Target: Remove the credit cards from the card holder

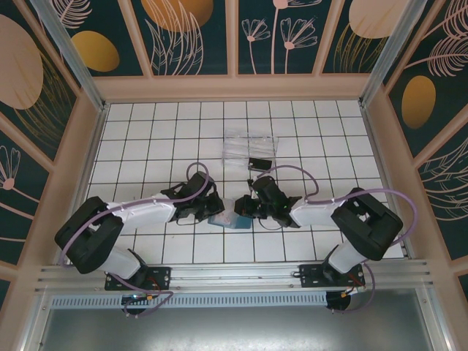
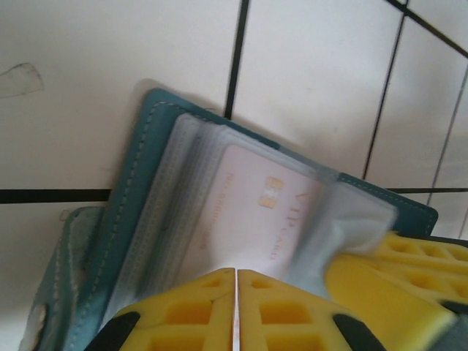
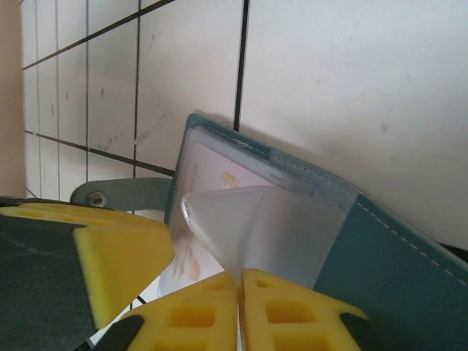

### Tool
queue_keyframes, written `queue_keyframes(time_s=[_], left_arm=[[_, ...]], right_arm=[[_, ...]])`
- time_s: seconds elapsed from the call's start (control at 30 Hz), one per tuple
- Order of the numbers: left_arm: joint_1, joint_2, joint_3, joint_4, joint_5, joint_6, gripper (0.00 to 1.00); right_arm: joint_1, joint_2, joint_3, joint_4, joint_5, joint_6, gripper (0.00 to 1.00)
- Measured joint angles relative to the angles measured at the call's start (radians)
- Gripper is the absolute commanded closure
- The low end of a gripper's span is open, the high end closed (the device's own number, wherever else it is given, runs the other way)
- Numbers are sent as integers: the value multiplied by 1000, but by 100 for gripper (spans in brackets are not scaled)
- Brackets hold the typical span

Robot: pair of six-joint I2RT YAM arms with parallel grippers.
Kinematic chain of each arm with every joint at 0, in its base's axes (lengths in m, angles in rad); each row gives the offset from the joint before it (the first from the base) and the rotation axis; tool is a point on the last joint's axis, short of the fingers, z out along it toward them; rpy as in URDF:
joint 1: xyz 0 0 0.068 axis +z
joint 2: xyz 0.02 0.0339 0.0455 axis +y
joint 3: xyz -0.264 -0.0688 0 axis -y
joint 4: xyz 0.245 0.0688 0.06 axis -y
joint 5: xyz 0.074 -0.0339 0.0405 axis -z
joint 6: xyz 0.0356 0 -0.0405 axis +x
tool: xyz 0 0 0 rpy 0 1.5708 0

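White tiled tabletop point(image 1: 307, 139) with dark grout, walled by leaf-patterned panels. Take as your landmark the teal-blue wallet-like card holder point(image 1: 228, 221), lying open on the tiles between the two arm tips.

- At the holder's left, the left gripper point(image 2: 235, 296) has its yellow pads pressed together with no gap, at the near edge of the sleeve stack. You cannot tell whether a sleeve is caught between them.
- At the holder's right, the right gripper point(image 3: 240, 300) has its jaws closed on a clear plastic sleeve point(image 3: 256, 219), which stands up off the holder's stack.
- A pale card with a gold chip point(image 2: 252, 212) sits inside the holder, under a sleeve.
- A small black card point(image 1: 257, 163) lies well beyond the holder, at the near edge of a clear plastic tray point(image 1: 245, 142).
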Motion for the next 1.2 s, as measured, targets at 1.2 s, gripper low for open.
queue_keyframes(time_s=[1.2], left_arm=[[0,23,-45,89,-3,30,87]], right_arm=[[1,14,127,-301,-78,86,80]])
